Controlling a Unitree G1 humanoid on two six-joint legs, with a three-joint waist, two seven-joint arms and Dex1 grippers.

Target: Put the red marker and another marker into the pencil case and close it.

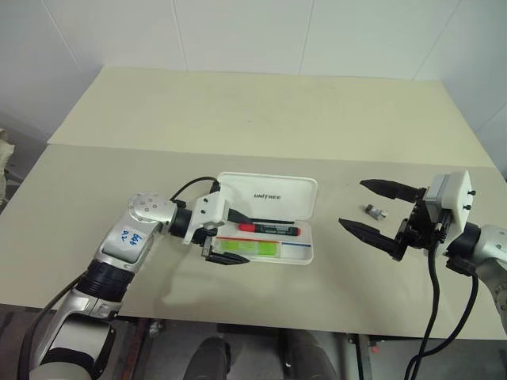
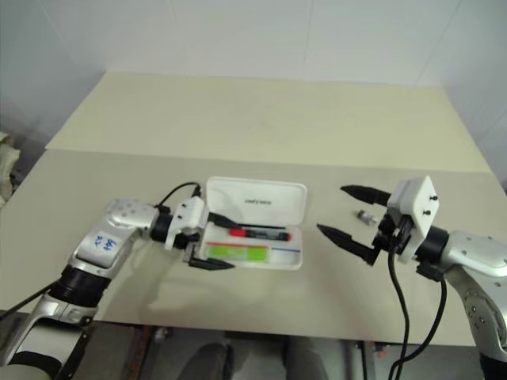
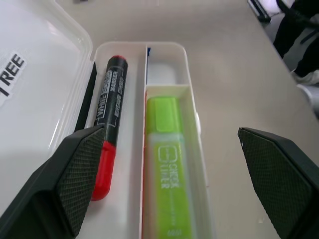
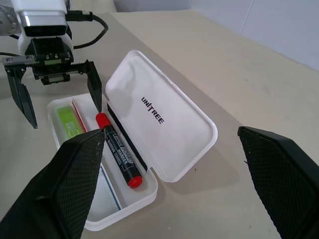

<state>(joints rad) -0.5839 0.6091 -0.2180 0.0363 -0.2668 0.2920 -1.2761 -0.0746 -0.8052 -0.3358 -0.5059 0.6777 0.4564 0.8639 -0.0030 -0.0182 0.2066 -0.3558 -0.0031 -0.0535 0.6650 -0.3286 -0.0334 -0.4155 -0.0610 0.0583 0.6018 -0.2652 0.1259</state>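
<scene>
Pencil case [image 1: 273,214] lay open on the table [image 1: 238,119] in the left eye view, lid tipped back on its far side with the tray toward the robot. Inside the tray the red marker [image 1: 269,229] rested in the lane next to the lid, and the lime-green marker [image 1: 249,248] in the nearer lane. The left gripper [image 1: 222,237] hovered at the case's left end, jaws spread wide and holding nothing, wrist bent so it pointed along the tray. The right gripper [image 1: 372,210] hung well apart off the case's right end, also wide open and empty, a small grey piece [image 1: 375,212] on the table between its fingers. In the left wrist view both markers sat fully in their lanes, neither touched by the left gripper's fingers [image 3: 75,179]. The right wrist view showed the lid [image 4: 159,117] lying folded back from its hinge. By my judgement the case is light, stiff and smooth — likely to skid if shoved — so the lid's free edge is the place to push, folding it down over the tray while the other gripper steadies it.
</scene>
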